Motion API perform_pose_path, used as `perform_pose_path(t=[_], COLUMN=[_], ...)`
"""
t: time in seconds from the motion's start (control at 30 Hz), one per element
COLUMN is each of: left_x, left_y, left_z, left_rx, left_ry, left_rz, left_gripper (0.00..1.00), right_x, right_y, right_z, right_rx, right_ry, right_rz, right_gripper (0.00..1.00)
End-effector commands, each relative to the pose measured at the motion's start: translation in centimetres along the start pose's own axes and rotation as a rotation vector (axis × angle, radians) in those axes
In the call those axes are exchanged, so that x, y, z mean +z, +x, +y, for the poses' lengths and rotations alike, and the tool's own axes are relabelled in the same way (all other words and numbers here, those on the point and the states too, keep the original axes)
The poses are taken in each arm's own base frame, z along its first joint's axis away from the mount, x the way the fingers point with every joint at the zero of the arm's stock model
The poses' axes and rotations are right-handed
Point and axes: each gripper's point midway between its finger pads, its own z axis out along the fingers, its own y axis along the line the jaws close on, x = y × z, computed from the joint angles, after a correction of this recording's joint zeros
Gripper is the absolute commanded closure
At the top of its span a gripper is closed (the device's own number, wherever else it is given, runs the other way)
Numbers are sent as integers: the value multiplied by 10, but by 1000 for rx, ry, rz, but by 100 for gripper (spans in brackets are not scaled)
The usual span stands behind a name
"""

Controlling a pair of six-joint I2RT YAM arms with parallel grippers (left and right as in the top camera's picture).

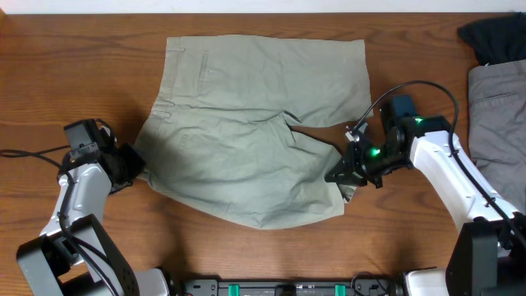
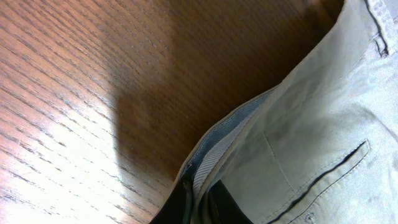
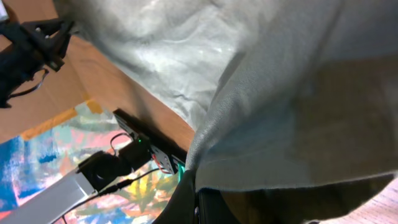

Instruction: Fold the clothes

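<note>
While our left gripper (image 1: 131, 164) clamps the waistband (image 1: 161, 99) at the khaki shorts' (image 1: 255, 131) left edge, they lie spread on the table (image 1: 82, 49), our right gripper (image 1: 345, 174) pinching their right leg hem (image 1: 341, 193); with both ends grasped, we likely open the right gripper next to take a new grip.

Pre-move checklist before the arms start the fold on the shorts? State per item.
1. Waistband of the shorts clamped by the left gripper: ok.
2. Near leg hem clamped by the right gripper: ok.
3. Cloth lying flat: not ok, creased at the crotch and bunched up at the right gripper.
4. The grey garment and black garment lie apart from the shorts: ok.
5. Both cloth layers caught in each grip: cannot tell.
</note>
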Motion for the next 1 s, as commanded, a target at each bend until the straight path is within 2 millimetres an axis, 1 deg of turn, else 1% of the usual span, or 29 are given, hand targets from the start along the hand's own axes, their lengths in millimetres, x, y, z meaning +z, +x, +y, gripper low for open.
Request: perform_pose_path(t=[0.0, 0.03, 0.07, 0.1, 0.13, 0.17, 0.2, 0.23, 0.33, 0.37, 0.47, 0.57, 0.73, 0.9, 0.97], left_x=[-2, -2, -2, -2, -2, -2, -2, -2, -2, -2, -2, -2, -2, -2, -2], left_y=[-4, -4, -4, -4, -4, -4, -4, -4, -4, -4, -4, -4, -4, -4, -4], left_z=[-2, -2, -2, -2, -2, -2, -2, -2, -2, -2, -2, -2, -2, -2, -2], left_rx=[12, 12, 12, 12, 12, 12, 12, 12, 13, 13, 13, 13, 13, 12, 12], left_ry=[3, 3, 3, 3, 3, 3, 3, 3, 3, 3, 3, 3, 3, 3, 3], left_rz=[-11, -11, -11, -11, -11, -11, -11, -11, -11, -11, -11, -11, -11, -11, -11], left_gripper=[91, 91, 91, 91, 91, 91, 91, 91, 91, 91, 91, 91, 91, 91, 91], right_x=[-2, -4, -5, -7, -10, -14, -19, -23, -35, -39, -46, -47, -35, -14, -1], right_y=[-7, -9, -10, -11, -13, -17, -21, -26, -42, -51, -64, -77, -96, -105, -105], right_z=[-16, -26, -35, -42, -51, -60, -69, -75, -83, -85, -88, -91, -102, -119, -116], right_rx=[42, 45, 51, 54, 54, 56, 61, 65, 75, 49, 10, -16, -67, -57, -96], right_ry=[111, 168, 221, 259, 312, 363, 412, 442, 449, 441, 441, 440, 451, 457, 403], right_rz=[-48, -64, -76, -85, -103, -126, -149, -173, -241, -272, -313, -345, -341, -290, -247], right_gripper=[99, 99, 92, 71, 56, 46, 39, 37, 34, 35, 37, 41, 44, 48, 50])
